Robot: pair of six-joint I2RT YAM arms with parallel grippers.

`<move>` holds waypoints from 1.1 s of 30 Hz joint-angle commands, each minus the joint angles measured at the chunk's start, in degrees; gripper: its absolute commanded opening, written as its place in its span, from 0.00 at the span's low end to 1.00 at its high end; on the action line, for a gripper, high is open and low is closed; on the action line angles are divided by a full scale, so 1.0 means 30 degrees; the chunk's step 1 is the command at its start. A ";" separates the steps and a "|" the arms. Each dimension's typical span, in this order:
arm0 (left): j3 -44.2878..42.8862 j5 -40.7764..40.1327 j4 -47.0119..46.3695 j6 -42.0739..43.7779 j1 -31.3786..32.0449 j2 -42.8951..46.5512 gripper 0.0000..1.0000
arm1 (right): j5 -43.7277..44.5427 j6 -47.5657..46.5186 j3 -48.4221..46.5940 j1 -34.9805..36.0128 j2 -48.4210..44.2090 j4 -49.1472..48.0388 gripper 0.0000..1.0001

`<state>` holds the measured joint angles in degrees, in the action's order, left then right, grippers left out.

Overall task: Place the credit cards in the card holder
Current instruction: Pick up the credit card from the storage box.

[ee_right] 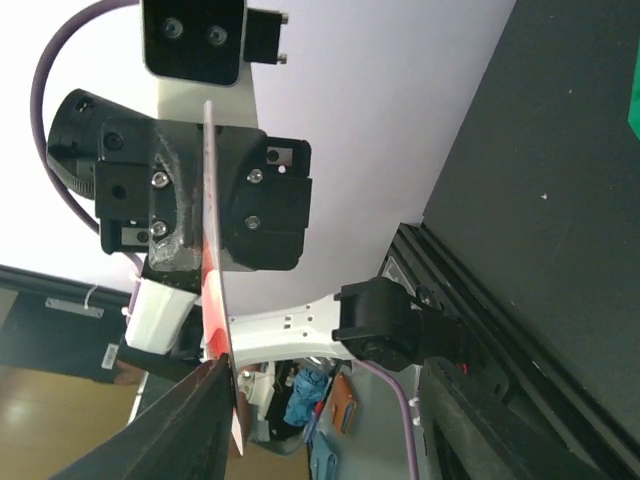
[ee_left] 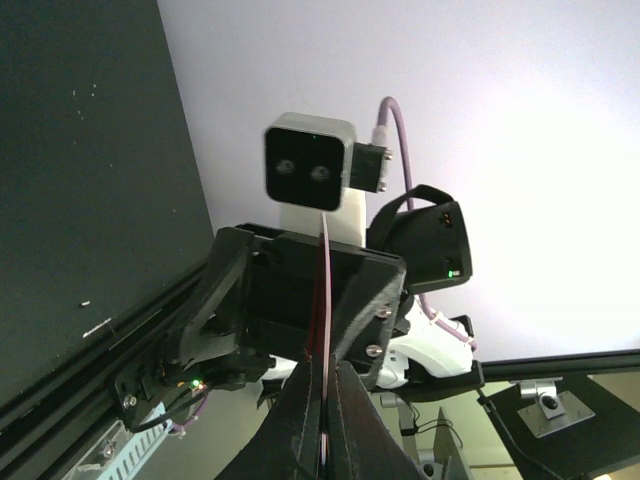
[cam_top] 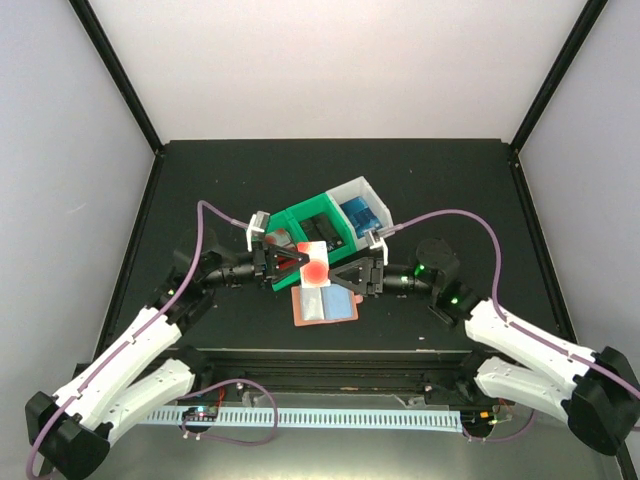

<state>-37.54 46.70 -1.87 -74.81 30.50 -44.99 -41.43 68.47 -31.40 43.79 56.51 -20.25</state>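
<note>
Left gripper point(ee_left: 322, 400) was clamped shut on a red-and-white credit card point(cam_top: 315, 262), held over the open brown card holder point(cam_top: 325, 310); right gripper point(cam_top: 338, 277) met the card, its grip impossible to tell.

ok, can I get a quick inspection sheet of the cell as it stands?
Surface: black table, a few pale specks.
Job's things: one credit card held level above the table between both grippers; card holder lying open beneath it.
Clutter: green bin and white bin behind the holder, blue item inside the white one.
Grippers: left gripper shut on the card; right gripper at its opposite edge, closure unclear.
Cables: purple cables on both arms, away from the card.
Surroundings: pale walls, black frame posts.
</note>
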 commanded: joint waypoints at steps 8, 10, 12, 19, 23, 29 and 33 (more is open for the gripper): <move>0.0562 0.1030 -0.0337 0.0662 0.0055 0.0708 0.02 | -0.0304 0.1329 -0.0637 0.0905 0.1473 -0.3752 0.33; 0.0776 0.1059 -0.0413 0.0882 0.0060 0.0851 0.02 | -0.0295 0.1206 -0.0558 0.0906 0.1613 -0.3880 0.28; 0.0970 0.1075 -0.0509 0.1058 0.0055 0.0932 0.03 | -0.0340 0.1187 -0.0564 0.0927 0.1826 -0.4276 0.21; 0.1691 0.1238 -0.0441 0.1740 0.0059 0.1159 0.12 | -0.0778 0.1481 -0.0459 0.1045 0.2790 -0.6226 0.04; 0.1879 0.1225 0.0052 0.2325 0.0059 0.1362 0.25 | -0.0162 0.2332 0.0518 0.1028 0.3017 -0.8171 0.01; 0.2247 0.1069 0.0697 0.3081 0.0037 0.1922 0.25 | 0.0794 0.2623 0.1498 0.1031 0.2688 -0.8783 0.01; 0.2542 0.0995 0.0565 0.3189 0.0043 0.2219 0.17 | 0.0874 0.2768 0.1744 0.1044 0.2578 -0.8838 0.01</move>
<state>-30.28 49.28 -0.36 -67.07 30.50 -39.57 -40.56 76.25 -26.68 46.59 65.41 -43.38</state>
